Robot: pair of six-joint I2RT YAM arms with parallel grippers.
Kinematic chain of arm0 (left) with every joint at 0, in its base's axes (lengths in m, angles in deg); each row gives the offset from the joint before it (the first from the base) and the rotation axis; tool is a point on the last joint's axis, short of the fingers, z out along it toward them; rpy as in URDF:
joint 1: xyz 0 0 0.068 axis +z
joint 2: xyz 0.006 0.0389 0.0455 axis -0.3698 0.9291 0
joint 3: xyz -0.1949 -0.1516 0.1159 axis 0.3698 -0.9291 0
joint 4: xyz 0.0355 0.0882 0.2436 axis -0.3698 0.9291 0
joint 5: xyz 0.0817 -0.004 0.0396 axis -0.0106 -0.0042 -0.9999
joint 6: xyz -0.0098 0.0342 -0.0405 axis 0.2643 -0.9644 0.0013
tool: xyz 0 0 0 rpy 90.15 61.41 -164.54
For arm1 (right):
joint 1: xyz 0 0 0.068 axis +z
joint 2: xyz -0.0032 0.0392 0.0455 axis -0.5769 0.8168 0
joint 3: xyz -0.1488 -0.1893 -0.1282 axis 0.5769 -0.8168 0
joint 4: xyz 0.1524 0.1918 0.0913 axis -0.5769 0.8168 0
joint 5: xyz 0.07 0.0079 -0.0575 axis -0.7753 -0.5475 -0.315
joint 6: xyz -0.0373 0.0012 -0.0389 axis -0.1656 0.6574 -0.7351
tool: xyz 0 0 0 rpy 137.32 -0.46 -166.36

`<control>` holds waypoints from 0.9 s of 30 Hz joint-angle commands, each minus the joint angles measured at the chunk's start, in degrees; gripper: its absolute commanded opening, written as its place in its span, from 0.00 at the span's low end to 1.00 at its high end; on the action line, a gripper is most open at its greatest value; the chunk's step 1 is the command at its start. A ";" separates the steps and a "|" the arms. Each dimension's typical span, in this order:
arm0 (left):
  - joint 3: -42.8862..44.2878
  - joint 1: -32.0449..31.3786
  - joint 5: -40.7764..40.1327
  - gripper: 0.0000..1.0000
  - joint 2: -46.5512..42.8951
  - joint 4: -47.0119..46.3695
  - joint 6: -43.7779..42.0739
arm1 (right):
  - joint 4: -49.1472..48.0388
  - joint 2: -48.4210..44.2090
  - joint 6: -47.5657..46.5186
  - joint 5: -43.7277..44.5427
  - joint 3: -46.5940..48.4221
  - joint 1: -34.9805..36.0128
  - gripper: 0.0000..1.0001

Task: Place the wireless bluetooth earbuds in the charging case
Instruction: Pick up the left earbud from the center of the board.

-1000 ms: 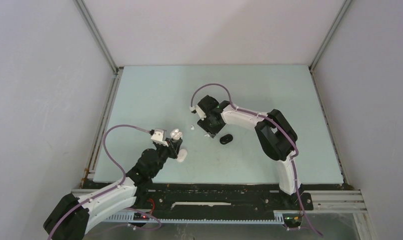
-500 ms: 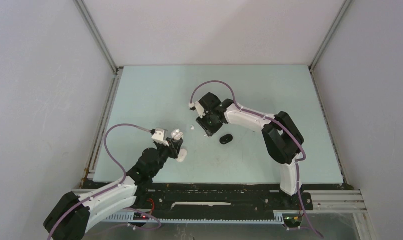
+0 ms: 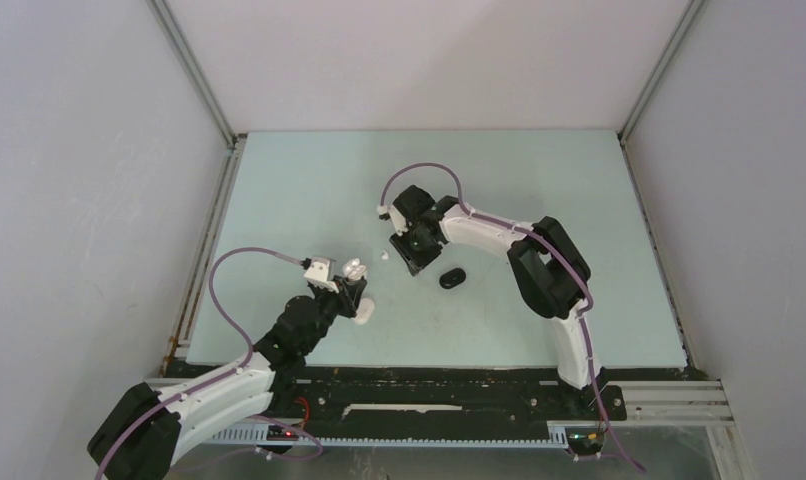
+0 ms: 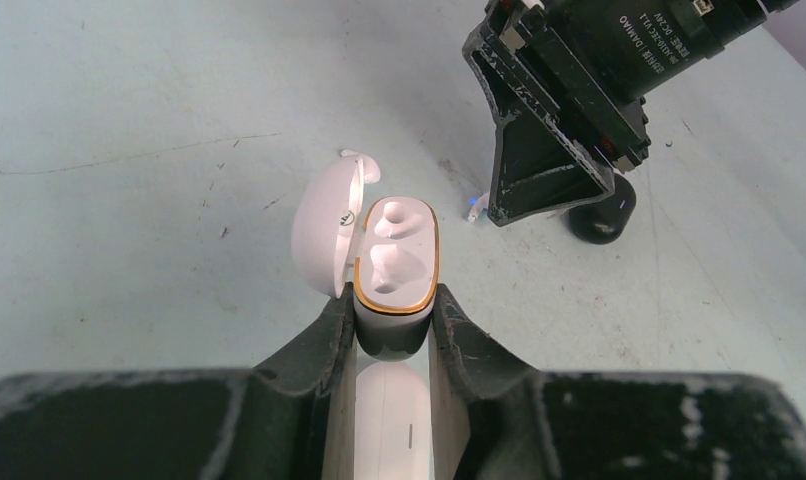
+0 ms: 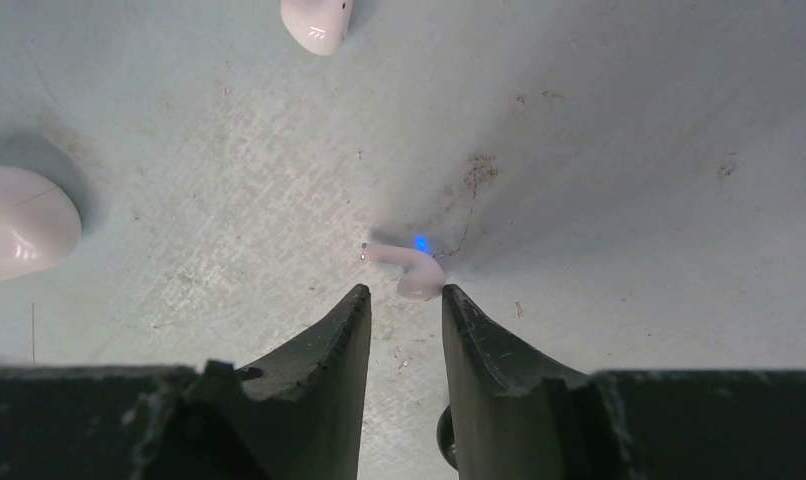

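Observation:
My left gripper (image 4: 396, 305) is shut on an open white charging case (image 4: 397, 262) with a gold rim, its lid swung to the left; both wells look empty. In the top view the left gripper (image 3: 350, 286) holds this charging case (image 3: 354, 268) left of centre. A white earbud (image 5: 411, 270) with a blue light lies on the table just ahead of my right gripper (image 5: 404, 295), whose fingers are slightly apart and empty. The earbud also shows in the top view (image 3: 384, 256) beside the right gripper (image 3: 406, 260), and in the left wrist view (image 4: 476, 208).
A closed white case (image 3: 364, 311) lies under the left gripper, and shows between its fingers (image 4: 399, 430). A black oval case (image 3: 452, 277) sits right of the right gripper. In the right wrist view, white rounded objects are at the left edge (image 5: 19, 235) and the top (image 5: 317, 22).
The right gripper has shifted slightly left toward the white earbud. The left arm and its case have not moved.

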 commanded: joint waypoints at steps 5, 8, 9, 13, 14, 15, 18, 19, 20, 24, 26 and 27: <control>2.91 0.51 0.23 0.01 0.62 -2.12 0.11 | 0.43 1.76 1.27 0.90 2.71 -0.56 0.35; 2.92 0.46 0.41 0.01 0.83 -2.09 0.09 | 0.50 1.68 0.98 1.24 2.91 -0.53 0.35; 2.92 0.51 0.41 0.01 0.81 -2.15 0.16 | 0.52 1.70 0.93 1.19 2.99 -0.58 0.35; 3.09 0.42 0.45 0.01 0.98 -2.09 0.20 | 0.52 2.15 0.04 0.82 3.35 -0.71 0.35; 3.10 0.39 0.49 0.01 0.99 -2.09 0.19 | 0.52 2.34 -0.13 0.62 3.51 -0.83 0.35; 3.10 0.45 0.54 0.01 1.00 -2.17 0.20 | 0.56 2.73 -0.33 0.06 3.65 -0.96 0.35; 3.01 0.46 0.54 0.01 0.86 -2.12 0.20 | 0.84 3.39 -1.24 -1.43 3.89 -1.21 0.35; 3.01 0.44 0.53 0.01 0.82 -2.14 0.20 | 0.87 3.53 -1.27 -1.49 3.83 -1.21 0.35; 3.01 0.50 0.60 0.01 0.81 -2.15 0.19 | 0.87 3.63 -1.28 -1.41 3.77 -1.19 0.35; 3.09 0.39 0.69 0.01 0.81 -2.10 0.20 | 0.90 3.60 -1.28 -0.72 3.22 -1.14 0.35; 3.07 0.47 0.71 0.01 0.81 -2.17 0.16 | 0.66 3.64 -2.87 -0.53 2.90 -1.12 0.35; 3.04 0.49 0.81 0.01 0.76 -2.10 0.19 | 0.53 3.61 -3.00 -0.40 2.74 -1.07 0.35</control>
